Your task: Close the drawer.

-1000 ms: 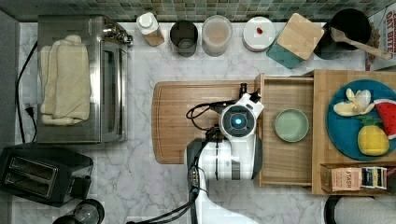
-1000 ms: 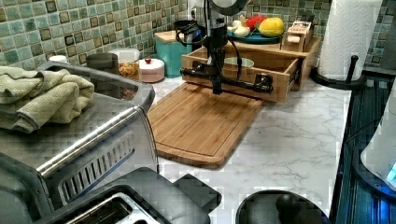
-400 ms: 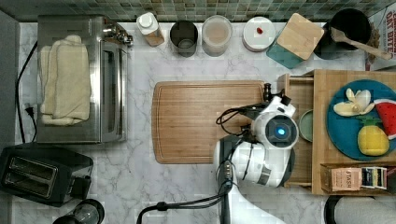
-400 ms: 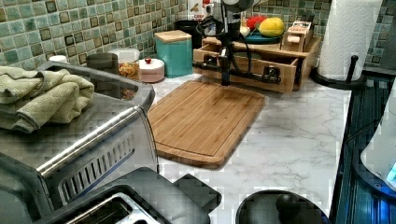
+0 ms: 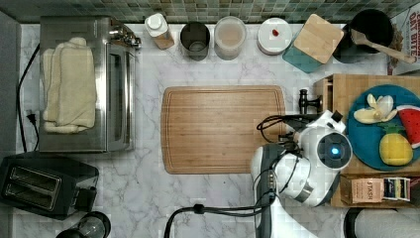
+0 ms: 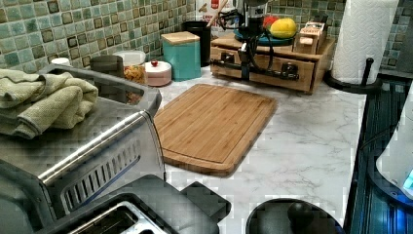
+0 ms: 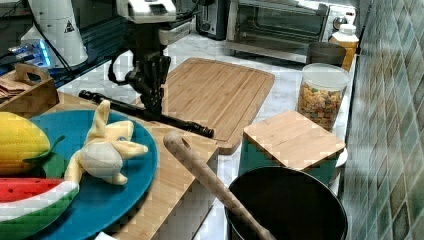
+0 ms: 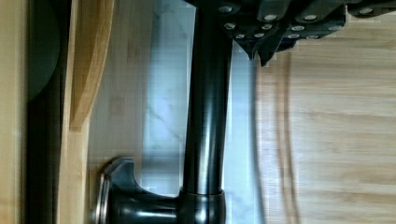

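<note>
Fingers of the Panda gripper are pressing against the black bar handle, driving the wooden drawer nearly shut beneath the fruit plate, with a last short inward push seemingly remaining.

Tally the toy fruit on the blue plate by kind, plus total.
Peeled yellow banana: 1
Red watermelon slice: 1
Yellow pineapple with green top: 1
Total: 3, all on the round blue plate atop the wooden cabinet.
</note>
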Controlling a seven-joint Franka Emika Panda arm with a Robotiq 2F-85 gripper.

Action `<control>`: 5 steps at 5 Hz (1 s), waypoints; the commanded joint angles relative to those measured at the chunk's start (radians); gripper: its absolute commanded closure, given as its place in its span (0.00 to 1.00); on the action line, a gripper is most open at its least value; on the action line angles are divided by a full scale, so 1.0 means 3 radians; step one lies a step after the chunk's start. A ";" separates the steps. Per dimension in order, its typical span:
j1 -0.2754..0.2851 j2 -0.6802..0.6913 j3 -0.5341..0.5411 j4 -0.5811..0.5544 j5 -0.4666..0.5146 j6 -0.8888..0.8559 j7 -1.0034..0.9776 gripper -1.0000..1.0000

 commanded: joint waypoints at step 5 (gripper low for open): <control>-0.0224 0.0149 -0.0576 0.0693 -0.0685 0.0167 0.0227 1.00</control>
